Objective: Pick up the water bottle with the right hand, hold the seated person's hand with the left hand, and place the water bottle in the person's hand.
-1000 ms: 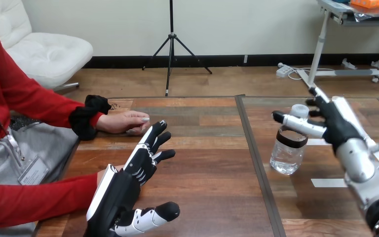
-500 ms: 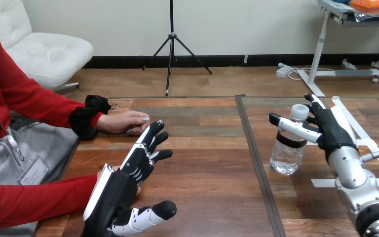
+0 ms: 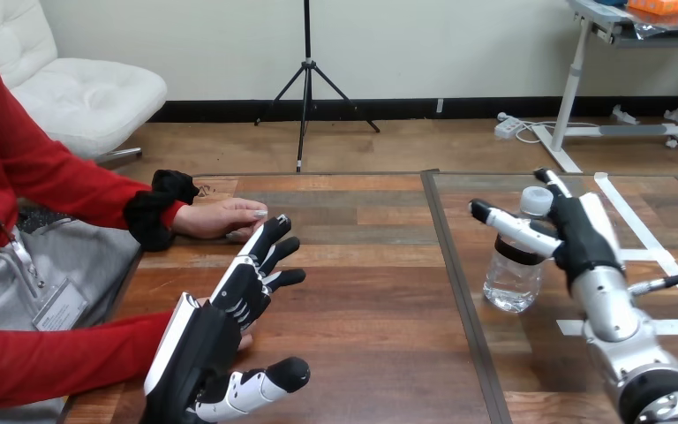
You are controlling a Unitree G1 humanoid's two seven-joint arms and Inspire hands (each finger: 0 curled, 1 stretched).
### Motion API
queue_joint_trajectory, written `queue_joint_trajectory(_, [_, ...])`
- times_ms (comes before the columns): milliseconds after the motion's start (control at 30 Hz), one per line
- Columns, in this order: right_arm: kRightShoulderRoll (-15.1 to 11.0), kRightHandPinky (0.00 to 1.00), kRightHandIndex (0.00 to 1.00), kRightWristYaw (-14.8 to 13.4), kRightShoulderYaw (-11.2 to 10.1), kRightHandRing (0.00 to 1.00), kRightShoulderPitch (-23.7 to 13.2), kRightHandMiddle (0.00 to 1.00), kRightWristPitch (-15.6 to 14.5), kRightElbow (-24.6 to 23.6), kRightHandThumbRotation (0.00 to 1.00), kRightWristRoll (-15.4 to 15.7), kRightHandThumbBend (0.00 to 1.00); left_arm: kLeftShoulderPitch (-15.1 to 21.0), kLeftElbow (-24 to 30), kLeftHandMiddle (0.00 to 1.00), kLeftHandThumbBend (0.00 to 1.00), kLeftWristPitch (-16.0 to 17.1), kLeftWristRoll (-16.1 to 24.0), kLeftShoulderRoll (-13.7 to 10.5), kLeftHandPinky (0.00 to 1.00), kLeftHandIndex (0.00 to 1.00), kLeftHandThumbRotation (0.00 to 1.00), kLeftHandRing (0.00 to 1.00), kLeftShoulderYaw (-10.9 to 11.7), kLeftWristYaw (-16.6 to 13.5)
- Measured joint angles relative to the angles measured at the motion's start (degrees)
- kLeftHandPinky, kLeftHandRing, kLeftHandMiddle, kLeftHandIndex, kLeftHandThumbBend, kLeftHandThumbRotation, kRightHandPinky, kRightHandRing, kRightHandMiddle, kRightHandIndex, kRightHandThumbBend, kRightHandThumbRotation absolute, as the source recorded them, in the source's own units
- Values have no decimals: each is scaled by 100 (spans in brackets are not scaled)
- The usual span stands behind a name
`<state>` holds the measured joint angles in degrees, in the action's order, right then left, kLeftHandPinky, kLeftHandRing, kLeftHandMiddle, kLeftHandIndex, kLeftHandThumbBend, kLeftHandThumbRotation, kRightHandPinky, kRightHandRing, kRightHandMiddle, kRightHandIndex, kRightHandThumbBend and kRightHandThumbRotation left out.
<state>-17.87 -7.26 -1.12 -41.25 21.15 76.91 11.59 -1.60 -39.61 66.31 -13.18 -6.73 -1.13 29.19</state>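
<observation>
wooden worktop (image 3: 362, 291), seen from the head camera, with a clear plastic water bottle (image 3: 514, 269) standing upright on its right half. the bottle has a white cap and a dark band below the neck.

the right hand (image 3: 578, 238) is at the bottle's upper part, open. its thumb (image 3: 501, 221) reaches straight across the near side of the neck, and its fingers (image 3: 551, 182) are extended behind the cap, so the neck sits between them. whether either touches the bottle cannot be told. the bottle's base rests on the worktop.

the left hand (image 3: 221, 322) is raised over the worktop's left half, also open, with straight fingers pointing away from the robot and the thumb spread to the side. its fingertips appear just beside the person's farther hand (image 3: 221, 216), which rests flat on the worktop near the left edge; contact between the two cannot be told. the person's nearer hand (image 3: 246, 338), on a red-sleeved arm, is mostly hidden beneath the left hand.

white tape strips (image 3: 583, 327) lie on the worktop to the right of the bottle.
</observation>
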Motion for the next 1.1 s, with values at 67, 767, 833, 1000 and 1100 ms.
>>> queue_joint_trajectory(67, [38,93,98,1,-26,94,17,94,10,0,50,-31,100,-2,4,96,100,0,0,-13,81,94,64,92,0,4])
queue_joint_trajectory(767, [278,95,100,22,-172,96,132,95,56,0,46,-60,100,-78,134,95,100,3,-223,-176,80,93,63,91,23,154])
queue_joint_trajectory(833, [278,95,99,18,-177,96,134,95,56,0,46,-56,100,-92,157,95,100,3,-223,-193,79,93,63,90,30,152])
queue_joint_trajectory(1000, [291,95,99,-14,-189,97,143,95,56,0,45,-54,100,-132,211,95,100,3,-273,-230,79,93,62,91,35,177])
queue_joint_trajectory(1100, [311,96,99,-23,-206,97,155,95,58,0,44,-58,100,-144,220,96,100,-3,-423,-244,79,93,60,91,25,267])
